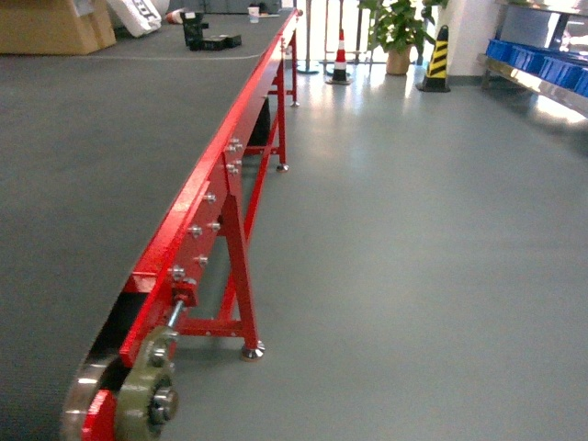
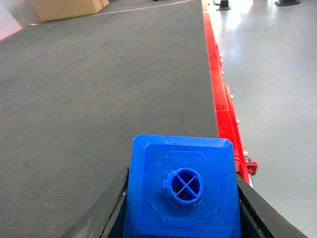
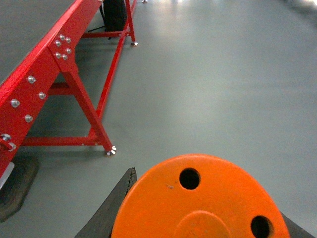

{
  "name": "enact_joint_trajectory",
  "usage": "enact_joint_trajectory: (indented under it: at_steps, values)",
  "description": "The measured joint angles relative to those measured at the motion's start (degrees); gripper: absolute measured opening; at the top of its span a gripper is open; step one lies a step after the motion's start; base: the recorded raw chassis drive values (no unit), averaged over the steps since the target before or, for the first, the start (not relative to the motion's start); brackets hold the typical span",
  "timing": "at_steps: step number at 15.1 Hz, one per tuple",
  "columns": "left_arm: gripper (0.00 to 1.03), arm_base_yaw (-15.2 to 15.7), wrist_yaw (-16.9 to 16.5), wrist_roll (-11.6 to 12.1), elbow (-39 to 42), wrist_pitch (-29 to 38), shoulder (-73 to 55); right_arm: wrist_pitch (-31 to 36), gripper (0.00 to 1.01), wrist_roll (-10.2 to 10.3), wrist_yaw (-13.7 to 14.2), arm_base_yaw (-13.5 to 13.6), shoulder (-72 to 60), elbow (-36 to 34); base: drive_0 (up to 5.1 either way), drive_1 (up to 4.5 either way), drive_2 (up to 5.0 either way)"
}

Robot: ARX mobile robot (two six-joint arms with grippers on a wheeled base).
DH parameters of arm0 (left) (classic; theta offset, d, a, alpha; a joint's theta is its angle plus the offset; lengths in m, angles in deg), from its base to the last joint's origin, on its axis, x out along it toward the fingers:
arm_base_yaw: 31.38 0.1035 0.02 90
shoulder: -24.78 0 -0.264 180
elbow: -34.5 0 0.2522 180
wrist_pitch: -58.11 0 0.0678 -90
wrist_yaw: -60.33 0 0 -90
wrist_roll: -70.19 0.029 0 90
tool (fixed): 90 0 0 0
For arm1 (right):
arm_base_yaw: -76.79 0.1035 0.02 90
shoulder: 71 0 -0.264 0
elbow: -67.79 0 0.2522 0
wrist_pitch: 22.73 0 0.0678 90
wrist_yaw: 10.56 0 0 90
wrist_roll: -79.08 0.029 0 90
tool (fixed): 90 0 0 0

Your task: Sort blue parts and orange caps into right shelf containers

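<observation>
- Blue part (image 2: 182,191) fills the bottom of the left wrist view, stud end toward the lens, clamped between the left gripper (image 2: 182,208) fingers – dark pads (image 2: 111,208) press its two sides, so the left pincer is closed on the part
- Held over the grey conveyor belt (image 2: 99,89), red frame rail (image 2: 223,109) running along its right edge; judged as carried off the belt, not yet dropped
- Orange cap (image 3: 200,198) fills the bottom of the right wrist view, flat holed top toward the lens, black finger (image 3: 106,213) against its left side and a sliver of the other at lower right – right gripper (image 3: 198,223) closed on the cap
- Cap hangs over bare grey floor (image 3: 223,74) beside the red conveyor legs (image 3: 94,119); right arm is off the belt side, toward the shelf
- Head view shows neither gripper; belt on the left, open floor in the middle
- Blue containers (image 1: 537,62) sit on the metal shelf (image 1: 528,81) at far right, well apart from both held pieces
- Cardboard box (image 1: 55,26), black items (image 1: 207,35) at the far belt end, cones (image 1: 437,60) and a potted plant (image 1: 397,28) beyond
- Both hands loaded, so likely next is driving or turning to the shelf; risk is a piece slipping in transit
</observation>
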Motion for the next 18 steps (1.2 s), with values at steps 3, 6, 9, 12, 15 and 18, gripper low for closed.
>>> enact_joint_trajectory:
  at_steps: [3,6,9,12,15,18]
  values:
    - [0.45,0.00,0.00,0.00,0.00,0.00,0.00,0.00,0.43,0.00,0.02,0.00,0.00,0.00,5.1,-2.38,-2.4]
    - [0.45,0.00,0.00,0.00,0.00,0.04,0.00,-0.09,0.43,0.00,0.02,0.00,0.00,0.00,5.1,-2.35,-2.3]
    - [0.45,0.00,-0.02,0.00,0.00,0.07,0.00,0.02,0.43,0.00,0.02,0.00,-0.02,0.00,5.0,-2.42,-2.4]
    - [0.45,0.00,0.00,0.00,0.00,0.22,0.04,0.04,0.43,0.00,0.02,0.00,0.00,0.00,5.0,-2.45,-2.4]
    - [0.45,0.02,0.07,0.00,0.00,-0.07,-0.04,-0.13,0.43,0.00,0.02,0.00,0.00,0.00,5.0,-2.45,-2.4]
    - [0.45,0.00,0.00,0.00,0.00,0.07,0.00,-0.07,0.43,0.00,0.02,0.00,0.00,0.00,5.0,-2.42,-2.4]
